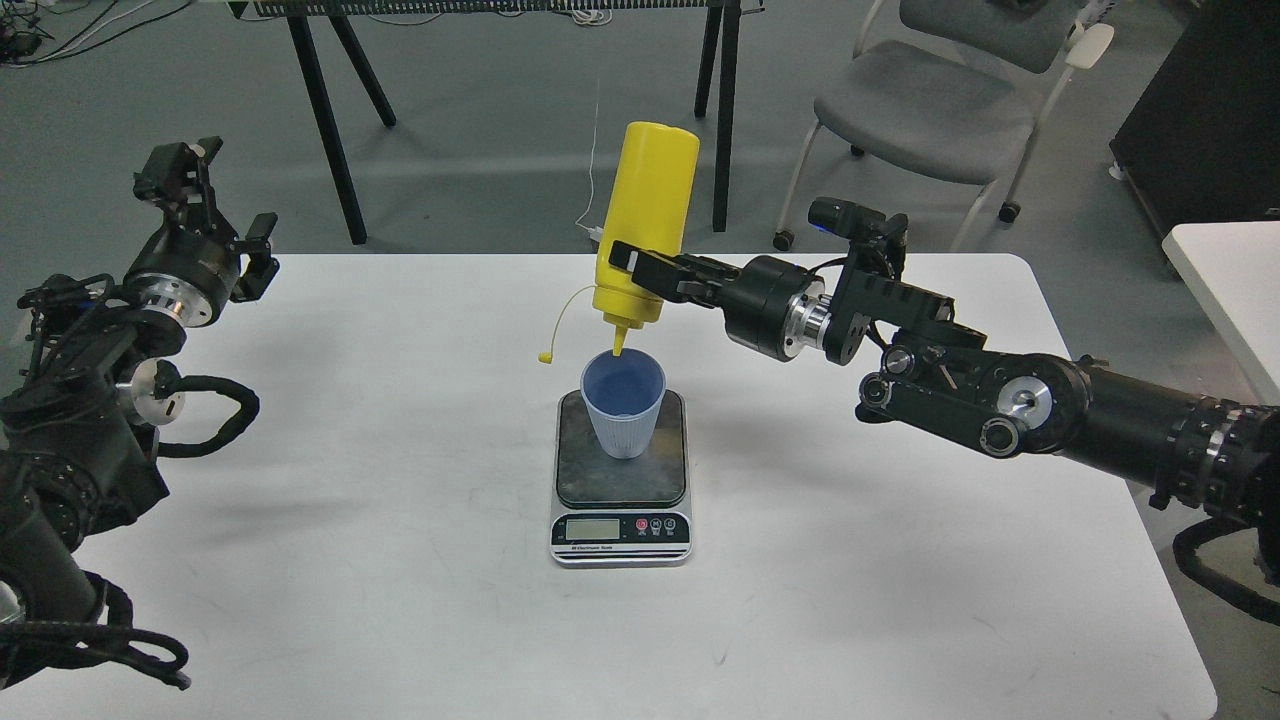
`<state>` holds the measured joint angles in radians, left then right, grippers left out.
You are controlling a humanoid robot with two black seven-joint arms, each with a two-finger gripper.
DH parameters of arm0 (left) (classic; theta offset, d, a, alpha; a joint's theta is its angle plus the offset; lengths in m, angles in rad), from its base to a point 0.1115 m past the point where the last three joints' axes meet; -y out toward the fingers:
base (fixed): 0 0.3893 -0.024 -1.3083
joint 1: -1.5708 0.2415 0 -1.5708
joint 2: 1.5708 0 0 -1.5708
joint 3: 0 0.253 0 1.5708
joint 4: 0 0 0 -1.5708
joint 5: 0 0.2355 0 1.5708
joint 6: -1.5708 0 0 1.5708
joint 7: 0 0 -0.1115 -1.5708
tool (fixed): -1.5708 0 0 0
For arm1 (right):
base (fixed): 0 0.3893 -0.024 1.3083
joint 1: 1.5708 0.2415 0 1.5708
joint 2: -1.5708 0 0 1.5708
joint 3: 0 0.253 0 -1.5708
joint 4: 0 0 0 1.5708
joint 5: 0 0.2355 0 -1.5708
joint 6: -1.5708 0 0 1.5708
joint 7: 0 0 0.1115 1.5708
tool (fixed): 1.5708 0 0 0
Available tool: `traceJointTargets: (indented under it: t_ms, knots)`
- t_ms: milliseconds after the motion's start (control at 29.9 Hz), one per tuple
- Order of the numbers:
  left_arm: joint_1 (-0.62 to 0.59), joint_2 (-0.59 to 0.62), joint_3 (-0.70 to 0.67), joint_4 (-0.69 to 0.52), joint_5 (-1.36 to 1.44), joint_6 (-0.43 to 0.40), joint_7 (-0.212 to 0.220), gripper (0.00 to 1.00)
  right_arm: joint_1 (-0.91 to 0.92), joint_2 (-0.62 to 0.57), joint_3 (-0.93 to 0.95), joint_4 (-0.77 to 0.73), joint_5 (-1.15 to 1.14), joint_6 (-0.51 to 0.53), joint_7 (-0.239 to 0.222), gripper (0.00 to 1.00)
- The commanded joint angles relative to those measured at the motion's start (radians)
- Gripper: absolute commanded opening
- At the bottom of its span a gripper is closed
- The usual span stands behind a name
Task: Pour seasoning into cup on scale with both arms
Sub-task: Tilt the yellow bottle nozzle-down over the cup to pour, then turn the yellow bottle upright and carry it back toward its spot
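Observation:
The yellow seasoning bottle (645,215) hangs upside down, nozzle tip just above the rim of the light blue cup (623,402). Its thin tethered cap dangles to the left of the cup. The cup stands upright on the dark platform of the scale (620,520) in the middle of the white table. My right gripper (640,272) is shut on the bottle's lower body, reaching in from the right. My left gripper (180,170) is raised at the table's far left edge, empty, with its fingers spread apart.
The white table (400,560) carries only the scale and cup. Behind it stand black table legs (325,120) and a grey chair (925,100). A second white table edge (1225,270) shows at right.

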<state>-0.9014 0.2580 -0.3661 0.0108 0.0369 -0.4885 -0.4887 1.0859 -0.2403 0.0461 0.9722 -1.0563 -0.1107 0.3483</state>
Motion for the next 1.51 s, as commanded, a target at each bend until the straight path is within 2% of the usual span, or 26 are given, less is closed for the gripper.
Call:
traceJointTargets:
  t_ms: [0,201,335,469,736,803,970,1171,1472]
  knots:
    - [-0.001,-0.002,0.003,0.0,0.0,0.0,0.0,0.99,-0.014,-0.04,0.076,0.014,0.121,0.023,0.0,0.21]
    - [-0.001,0.001,0.009,0.0,0.0,0.0,0.0,0.99,-0.112,-0.191,0.294,0.164,0.641,0.207,-0.003,0.21]
    - [-0.001,-0.002,0.009,0.0,0.0,0.0,0.0,0.99,-0.256,-0.243,0.484,0.2,0.951,0.452,-0.015,0.21]
    - [0.001,-0.002,0.009,-0.002,0.0,0.0,0.0,0.99,-0.4,-0.263,0.612,0.2,1.194,0.599,-0.034,0.21]
    - [-0.002,-0.009,-0.001,-0.003,0.0,0.0,0.0,0.99,-0.687,-0.238,0.831,0.25,1.343,0.599,-0.015,0.22]
    - [-0.002,-0.009,-0.001,-0.003,0.0,0.0,0.0,0.99,-0.768,-0.2,0.898,0.267,1.363,0.599,0.001,0.22]
    - [-0.001,-0.011,0.006,-0.003,0.0,0.0,0.0,0.99,-0.915,-0.107,1.015,0.292,1.391,0.599,0.006,0.23]
    - [-0.002,-0.009,0.01,-0.003,0.0,0.0,0.0,0.99,-0.972,0.036,1.054,0.278,1.404,0.599,0.012,0.23]
    - [-0.004,-0.008,0.006,-0.002,0.0,0.0,0.0,0.99,-0.963,0.137,1.074,0.145,1.403,0.599,0.018,0.24]
